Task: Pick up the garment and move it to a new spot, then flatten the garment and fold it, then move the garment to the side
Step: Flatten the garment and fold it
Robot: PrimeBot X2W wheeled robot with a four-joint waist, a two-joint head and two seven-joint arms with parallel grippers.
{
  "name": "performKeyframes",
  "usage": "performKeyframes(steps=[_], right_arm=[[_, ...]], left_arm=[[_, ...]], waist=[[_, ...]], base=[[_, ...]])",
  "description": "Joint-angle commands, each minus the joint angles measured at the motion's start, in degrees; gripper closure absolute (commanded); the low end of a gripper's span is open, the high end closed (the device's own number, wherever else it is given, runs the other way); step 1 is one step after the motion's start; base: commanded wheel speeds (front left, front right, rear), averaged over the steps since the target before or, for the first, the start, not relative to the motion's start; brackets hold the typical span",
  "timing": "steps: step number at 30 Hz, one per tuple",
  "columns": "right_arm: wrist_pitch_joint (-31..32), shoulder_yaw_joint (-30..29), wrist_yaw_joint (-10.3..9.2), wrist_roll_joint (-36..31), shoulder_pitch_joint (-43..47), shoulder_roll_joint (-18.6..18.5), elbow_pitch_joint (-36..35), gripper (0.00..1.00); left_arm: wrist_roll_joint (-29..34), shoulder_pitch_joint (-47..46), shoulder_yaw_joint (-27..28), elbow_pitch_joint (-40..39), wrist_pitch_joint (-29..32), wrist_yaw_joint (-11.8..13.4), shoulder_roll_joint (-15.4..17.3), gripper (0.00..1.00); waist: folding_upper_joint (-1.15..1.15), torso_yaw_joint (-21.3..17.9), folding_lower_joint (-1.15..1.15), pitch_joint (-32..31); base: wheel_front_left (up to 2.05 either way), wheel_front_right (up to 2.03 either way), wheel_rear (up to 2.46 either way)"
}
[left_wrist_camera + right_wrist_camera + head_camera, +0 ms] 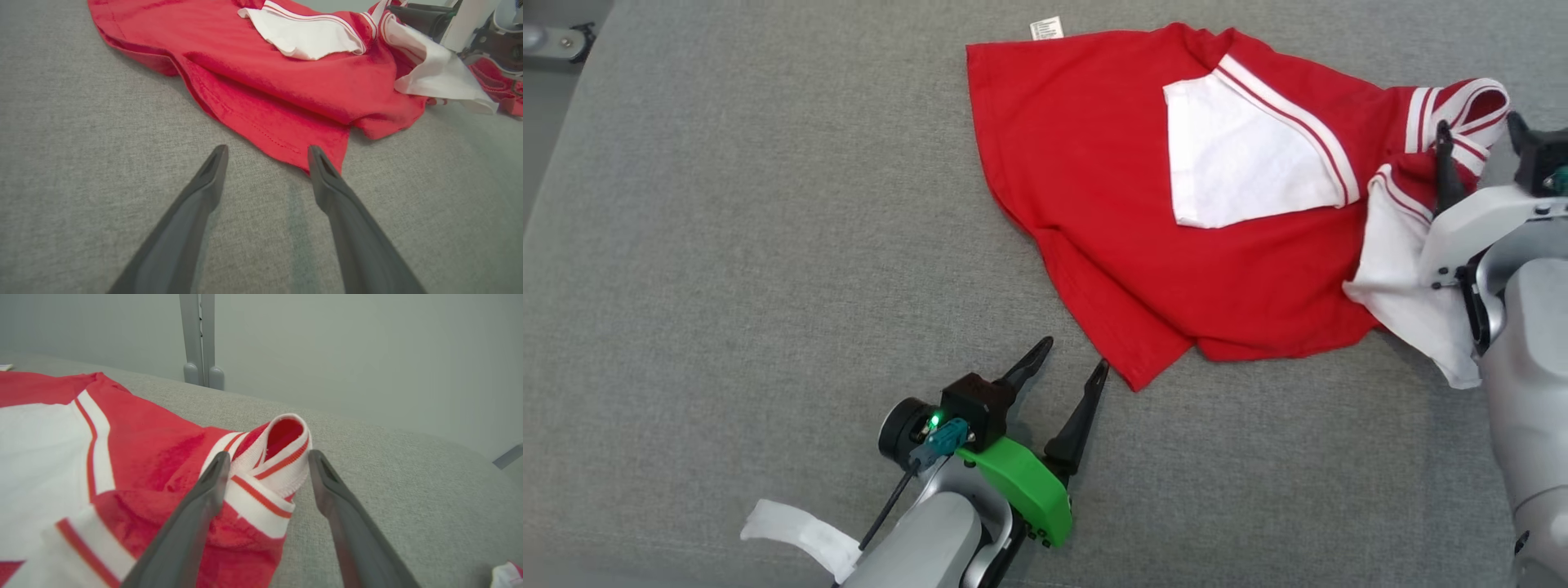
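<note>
The garment (1094,204) is a red shirt with white panels and red-and-white striped trim, lying crumpled on the grey padded surface (727,245). My left gripper (1074,355) is open near the front, its fingertips just short of the garment's lower hem corner (322,147), with nothing between them. My right gripper (1478,131) is open at the garment's right end. In the right wrist view its two fingers straddle a rolled striped cuff (282,457), and the left finger (212,473) touches the cloth. My right arm covers part of a white fold (1396,278).
A small white label (1045,28) lies at the garment's far edge. A grey metal post (200,335) stands behind the surface against a pale wall. A metal fitting (556,41) sits at the far left corner. Bare grey surface stretches left of the garment.
</note>
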Motion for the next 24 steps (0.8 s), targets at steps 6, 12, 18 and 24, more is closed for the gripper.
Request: performKeyframes(steps=[6, 12, 18, 24], right_arm=[[-1.6, 4.9, -0.09, 4.7, 5.4, 2.5, -3.0, 0.0], [-1.7, 10.7, -0.09, 11.1, 12.1, 4.5, -10.4, 0.0], [-1.7, 14.6, -0.09, 15.1, 18.1, 5.0, -16.0, 0.0], [-1.7, 16.0, -0.09, 17.4, 21.5, 4.6, -18.4, 0.0]], left_arm=[[-2.4, 0.8, -0.4, 5.5, 0.0, 0.3, 0.2, 0.0], [-4.7, 2.4, -0.1, 7.9, 0.0, 0.3, 0.2, 0.0], [-6.3, 3.6, 0.6, 8.7, 0.0, -0.5, 0.2, 0.0], [-6.5, 3.6, 3.8, 9.0, 0.0, -0.7, 0.2, 0.47]], waist=[[0.0, -6.8, 0.0, -3.8], [0.0, -10.8, 0.0, -6.5], [0.0, -13.9, 0.0, -8.3], [0.0, -15.8, 0.0, -8.9]], base=[[0.0, 0.0, 0.0], [0.0, 0.0, 0.0], [0.0, 0.0, 0.0], [0.0, 0.0, 0.0]])
